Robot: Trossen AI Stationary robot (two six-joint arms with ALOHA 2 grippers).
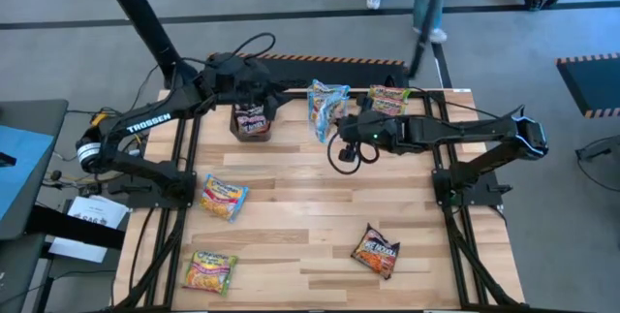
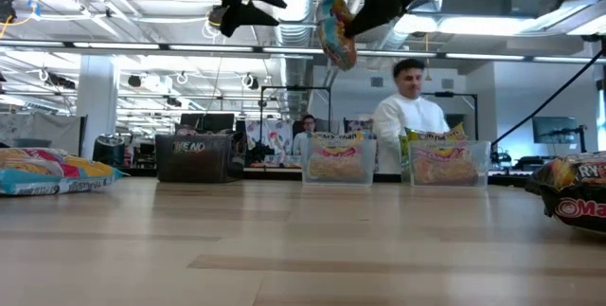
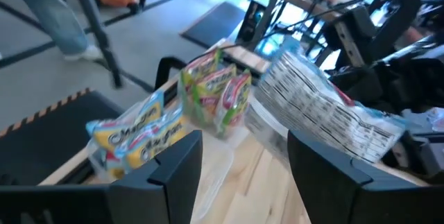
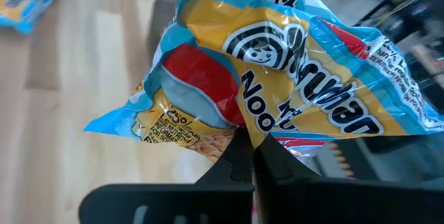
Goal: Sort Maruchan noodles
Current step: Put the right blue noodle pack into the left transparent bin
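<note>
Right wrist view shows the right gripper with its jaws pressed together on the lower edge of a blue-edged noodle packet, which hangs crumpled and tilted above the wooden table. From above, that packet is over the far middle of the table, between the black box on the left and a clear tub of green-edged packets on the right. The left gripper hovers over the black box, its jaws half open and holding nothing.

Other packets lie loose: a blue-edged one and a green-edged one at near left, and a dark maroon one at near right.

These packets look light, with thin, shiny, probably slippery film around a brittle noodle block. A pinch on the flat sealed seam, as here, seems sensible; squeezing the body would likely crack the noodles. Held by one edge, the packet swings and folds, so the release should probably be low over the right tub.
</note>
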